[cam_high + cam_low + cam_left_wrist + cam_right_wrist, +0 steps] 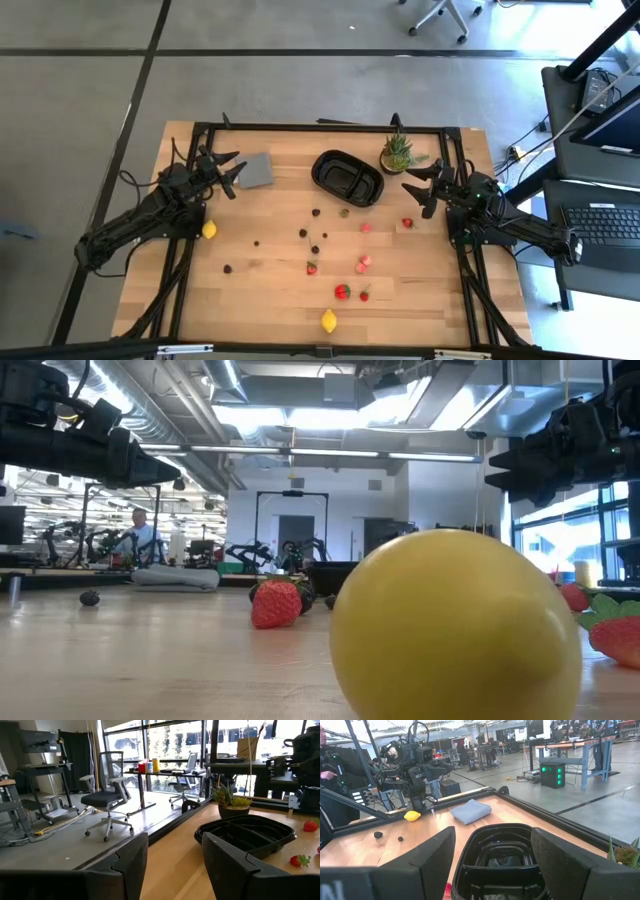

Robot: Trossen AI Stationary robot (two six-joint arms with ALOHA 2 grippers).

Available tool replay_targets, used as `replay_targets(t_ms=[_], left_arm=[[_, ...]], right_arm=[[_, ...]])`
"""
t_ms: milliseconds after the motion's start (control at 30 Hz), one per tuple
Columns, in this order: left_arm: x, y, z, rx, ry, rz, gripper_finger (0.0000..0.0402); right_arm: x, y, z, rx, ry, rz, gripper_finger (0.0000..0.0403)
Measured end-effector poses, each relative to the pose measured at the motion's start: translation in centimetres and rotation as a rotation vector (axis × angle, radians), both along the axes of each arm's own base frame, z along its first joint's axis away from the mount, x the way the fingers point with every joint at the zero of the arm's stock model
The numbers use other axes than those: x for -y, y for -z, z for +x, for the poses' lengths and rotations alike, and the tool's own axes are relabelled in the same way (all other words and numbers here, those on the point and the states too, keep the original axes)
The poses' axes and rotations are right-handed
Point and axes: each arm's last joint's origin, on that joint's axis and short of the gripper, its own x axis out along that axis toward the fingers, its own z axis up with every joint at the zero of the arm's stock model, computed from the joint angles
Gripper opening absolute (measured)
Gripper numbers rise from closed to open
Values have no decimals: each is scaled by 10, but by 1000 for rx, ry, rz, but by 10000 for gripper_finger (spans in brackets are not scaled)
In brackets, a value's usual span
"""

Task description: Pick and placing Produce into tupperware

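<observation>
The black oval tupperware (347,177) sits near the table's far edge, also in the left wrist view (245,836) and the right wrist view (496,857). Toy produce lies scattered on the wood: a lemon (209,229) at the left, another lemon (329,321) near the near edge that fills the low view (455,625), strawberries (342,291) and dark berries (303,233). My left gripper (232,172) hovers open at the far left, by the grey square. My right gripper (420,190) hovers open to the right of the tupperware. Neither touches anything.
A spiky green potted plant (397,154) stands right beside the tupperware's far right end, close to my right gripper. A flat grey square piece (256,171) lies by my left gripper. A black frame (320,127) runs along the table's edges. A person sits in the room beyond (140,538).
</observation>
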Motion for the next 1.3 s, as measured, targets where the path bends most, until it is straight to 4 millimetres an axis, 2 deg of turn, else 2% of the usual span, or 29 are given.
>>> replay_targets(t_ms=[533, 867, 967, 1133, 1300], left_arm=[[0, 0, 0, 0, 0, 0, 180], [0, 0, 0, 0, 0, 0, 173], [0, 0, 0, 0, 0, 0, 177], [0, 0, 0, 1, -2, 1, 180], [0, 0, 0, 2, -6, 1, 174]], right_arm=[[0, 0, 0, 18, -1, 50, 263], [0, -1, 0, -2, 0, 9, 263], [-2, -12, -2, -6, -24, 29, 263], [-5, -45, -3, -73, -46, 58, 263], [-2, -76, 5, -280, 16, 210, 263]])
